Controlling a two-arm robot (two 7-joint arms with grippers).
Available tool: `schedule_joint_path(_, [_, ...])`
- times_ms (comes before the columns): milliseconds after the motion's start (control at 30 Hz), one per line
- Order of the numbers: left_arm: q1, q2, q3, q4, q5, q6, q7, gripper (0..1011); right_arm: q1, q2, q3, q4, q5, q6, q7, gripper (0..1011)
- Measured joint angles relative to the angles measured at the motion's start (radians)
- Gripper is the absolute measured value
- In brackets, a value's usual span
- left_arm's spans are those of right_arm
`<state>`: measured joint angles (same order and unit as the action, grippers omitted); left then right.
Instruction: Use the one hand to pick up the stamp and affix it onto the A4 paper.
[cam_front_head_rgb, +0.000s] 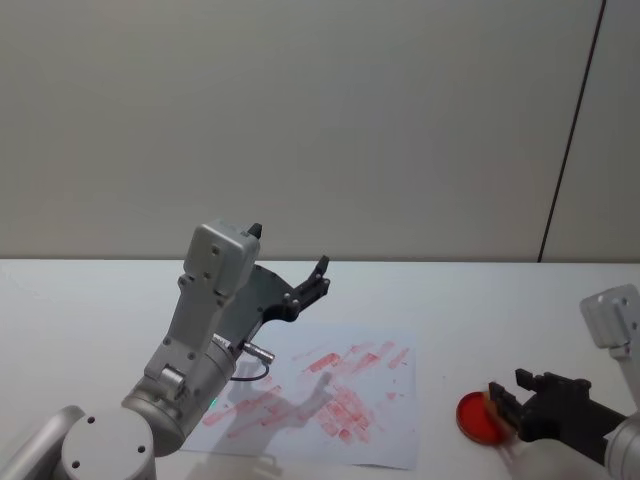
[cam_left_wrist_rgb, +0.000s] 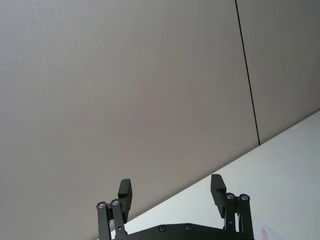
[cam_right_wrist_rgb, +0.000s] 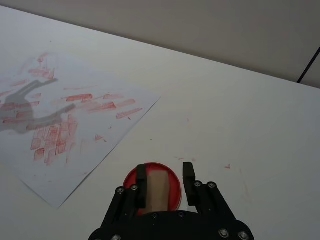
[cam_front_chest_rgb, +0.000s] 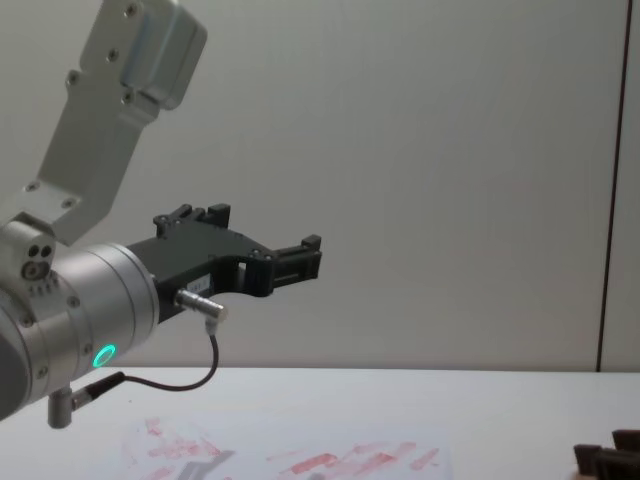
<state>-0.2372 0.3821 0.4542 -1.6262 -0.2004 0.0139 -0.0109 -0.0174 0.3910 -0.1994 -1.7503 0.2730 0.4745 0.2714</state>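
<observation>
White counter, plain grey wall. Our right black two-fingered hand: fingers parted, straddling the small tan wooden stamp on its round red ink pad. We judge it light, rigid; grip the flat sides. Left hand: raised, open, empty, over the red-smeared white A4 paper.

The desk is plain white. On it, the A4 paper is white, smeared all over with red-pink brick-like prints. A round red ink pad holds the pale tan stamp. Both grippers are black, on silver-grey arms; a teal light glows on the left one.
</observation>
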Motion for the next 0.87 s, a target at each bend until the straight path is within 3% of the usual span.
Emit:
schedule_joint_path(100, [0.0,0.0,0.0,0.0,0.0,0.0,0.0,1003,0.0,0.001,0.0,0.002,-0.002,0.0,0.002,449])
schedule_joint_path(567, [0.0,0.0,0.0,0.0,0.0,0.0,0.0,1002,0.001,0.002,-0.002,0.006,-0.008,0.0,0.006,917])
schedule_joint_path(700, [0.0,0.0,0.0,0.0,0.0,0.0,0.0,1002,0.002,0.003,-0.002,0.006,-0.008,0.0,0.007,999])
schedule_joint_path(867, [0.0,0.0,0.0,0.0,0.0,0.0,0.0,1003,0.002,0.003,-0.002,0.007,-0.009,0.0,0.007,1001])
